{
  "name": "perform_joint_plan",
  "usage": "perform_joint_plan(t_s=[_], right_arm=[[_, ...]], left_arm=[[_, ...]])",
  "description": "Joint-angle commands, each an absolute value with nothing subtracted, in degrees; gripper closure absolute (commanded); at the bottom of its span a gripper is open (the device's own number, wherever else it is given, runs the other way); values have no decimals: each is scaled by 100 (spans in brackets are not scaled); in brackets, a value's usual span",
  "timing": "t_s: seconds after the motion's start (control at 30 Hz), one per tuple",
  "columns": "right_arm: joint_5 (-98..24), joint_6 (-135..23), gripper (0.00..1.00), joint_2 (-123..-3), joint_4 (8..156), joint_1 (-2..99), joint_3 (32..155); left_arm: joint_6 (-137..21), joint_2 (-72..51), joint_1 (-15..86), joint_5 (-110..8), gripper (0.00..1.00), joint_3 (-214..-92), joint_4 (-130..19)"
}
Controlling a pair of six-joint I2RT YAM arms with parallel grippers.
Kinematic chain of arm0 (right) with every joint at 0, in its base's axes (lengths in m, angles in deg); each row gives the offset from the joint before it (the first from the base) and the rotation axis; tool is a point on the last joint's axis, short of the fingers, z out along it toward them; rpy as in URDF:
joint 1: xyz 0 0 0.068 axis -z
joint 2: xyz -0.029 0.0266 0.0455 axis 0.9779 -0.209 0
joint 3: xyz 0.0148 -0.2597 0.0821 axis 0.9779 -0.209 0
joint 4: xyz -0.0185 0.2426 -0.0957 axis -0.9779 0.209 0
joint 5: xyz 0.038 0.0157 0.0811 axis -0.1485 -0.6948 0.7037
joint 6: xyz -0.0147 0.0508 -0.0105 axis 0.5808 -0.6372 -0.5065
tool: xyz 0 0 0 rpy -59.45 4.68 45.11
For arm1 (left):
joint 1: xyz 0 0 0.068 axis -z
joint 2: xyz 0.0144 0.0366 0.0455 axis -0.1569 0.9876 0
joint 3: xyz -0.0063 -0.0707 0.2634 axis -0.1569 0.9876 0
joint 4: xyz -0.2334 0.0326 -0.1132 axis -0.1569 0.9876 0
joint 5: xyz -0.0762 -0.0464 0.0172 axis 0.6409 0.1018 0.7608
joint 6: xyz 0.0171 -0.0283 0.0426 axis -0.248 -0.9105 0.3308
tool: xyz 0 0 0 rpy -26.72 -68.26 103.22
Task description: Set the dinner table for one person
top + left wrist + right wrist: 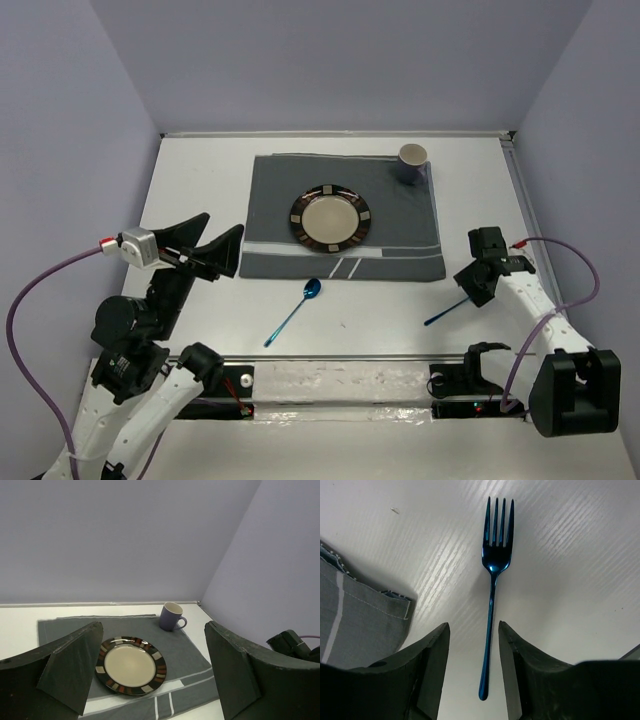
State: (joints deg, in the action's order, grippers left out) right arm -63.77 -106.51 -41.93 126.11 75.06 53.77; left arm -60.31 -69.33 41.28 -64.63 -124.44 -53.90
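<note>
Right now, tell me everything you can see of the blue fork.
The blue fork looks like glossy metal, deep blue with a mirror sheen. It has four straight tines, a narrow neck and a slim handle ending in a rounded tip. It lies flat on the white dinner table, just off the corner of the grey placemat and apart from it. The right gripper straddles the handle with a gap on each side; nothing but the table touches the fork.

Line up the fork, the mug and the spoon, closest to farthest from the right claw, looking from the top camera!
1. The fork, right at the right claw, near side.
2. The mug, on the placemat's far right corner.
3. The spoon, off to the left, in front of the placemat.
</note>
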Motion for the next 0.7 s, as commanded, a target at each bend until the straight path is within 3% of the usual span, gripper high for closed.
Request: perform_joint_plan(t_s=[0.0, 0.57, 0.67], right_arm=[[-6351, -10720, 52, -4129, 12933, 7503, 5521], [-6351, -10720, 57, -5323, 12845, 7503, 5767], [-6263, -10772, 64, -5613, 12599, 7503, 5662]], left_arm=[[-5927, -6989, 4190, -6586, 6, -12481, -5591], [-5892, -7200, 4190, -6779, 5, -12473, -5582], [-5892, -7200, 4190, -6770, 5, -12481, -5573]])
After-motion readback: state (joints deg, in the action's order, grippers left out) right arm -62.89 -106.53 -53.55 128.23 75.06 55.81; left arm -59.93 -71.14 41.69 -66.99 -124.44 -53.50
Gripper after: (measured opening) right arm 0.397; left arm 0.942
